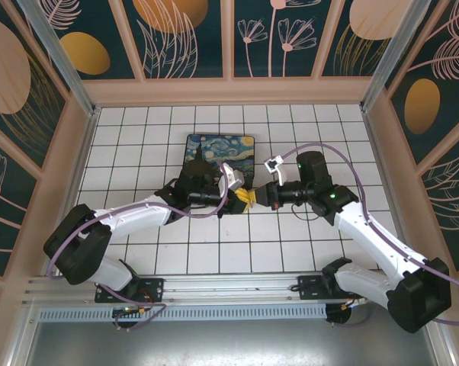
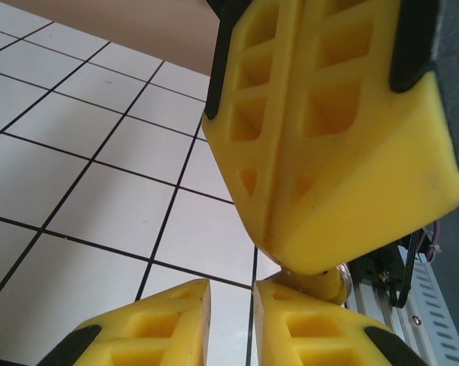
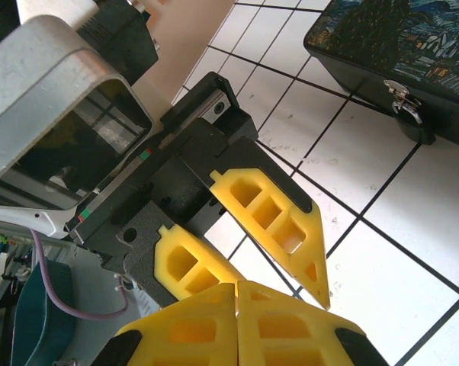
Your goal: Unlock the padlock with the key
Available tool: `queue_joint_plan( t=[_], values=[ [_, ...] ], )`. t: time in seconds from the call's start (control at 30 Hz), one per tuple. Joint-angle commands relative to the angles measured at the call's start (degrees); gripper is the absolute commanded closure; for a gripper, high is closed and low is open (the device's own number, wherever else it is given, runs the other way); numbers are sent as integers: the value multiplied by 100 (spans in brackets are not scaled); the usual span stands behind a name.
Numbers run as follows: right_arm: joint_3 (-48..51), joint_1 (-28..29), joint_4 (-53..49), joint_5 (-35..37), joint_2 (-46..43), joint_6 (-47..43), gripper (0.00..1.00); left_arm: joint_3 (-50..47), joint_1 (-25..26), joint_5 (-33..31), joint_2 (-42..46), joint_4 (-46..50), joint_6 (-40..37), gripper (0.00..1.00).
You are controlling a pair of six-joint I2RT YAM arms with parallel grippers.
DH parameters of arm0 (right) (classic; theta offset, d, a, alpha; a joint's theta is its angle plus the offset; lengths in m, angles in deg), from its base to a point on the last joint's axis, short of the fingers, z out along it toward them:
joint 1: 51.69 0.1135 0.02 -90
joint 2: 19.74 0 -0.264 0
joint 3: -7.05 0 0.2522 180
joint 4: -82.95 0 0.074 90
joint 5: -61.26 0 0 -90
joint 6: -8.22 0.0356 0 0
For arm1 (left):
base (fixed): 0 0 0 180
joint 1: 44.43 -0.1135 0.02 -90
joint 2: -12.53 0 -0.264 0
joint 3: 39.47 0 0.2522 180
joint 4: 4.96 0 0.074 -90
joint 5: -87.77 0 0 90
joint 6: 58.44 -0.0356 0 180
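Both grippers meet tip to tip above the tiles in front of the box. My right gripper (image 3: pixel 237 288) (image 1: pixel 255 199) is shut. A small brownish metal piece, which I take for the key (image 2: pixel 322 284), pokes out under its fingertips in the left wrist view. My left gripper (image 2: pixel 229 293) (image 1: pixel 242 200) faces it from the left, its jaws a little apart with bare tile showing between them. The key rests against the top of its right finger (image 2: pixel 306 320). The padlock (image 3: pixel 412 122) hangs on the silvery hasp at the box's front wall.
The black box with the swirly blue-and-yellow lid (image 1: pixel 220 155) (image 3: pixel 382 46) stands just behind the grippers, left of centre. White tiled floor (image 1: pixel 306 130) lies open to the right and front. Wooden walls (image 1: pixel 229 90) close in the back and sides.
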Motion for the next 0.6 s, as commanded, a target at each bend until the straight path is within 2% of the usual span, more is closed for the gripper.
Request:
queue_joint_plan(
  t=[0.0,0.23,0.57],
  values=[
    [-56,72,191,-87,47,33,93,-72,-23,166,39,-265,49,73],
    [-210,-32,42,-32,7,-97,94,-212,-17,101,158,39,-189,70],
    [-247,-16,195,-107,156,-17,94,-245,-8,230,138,-174,-50,69]
  ],
)
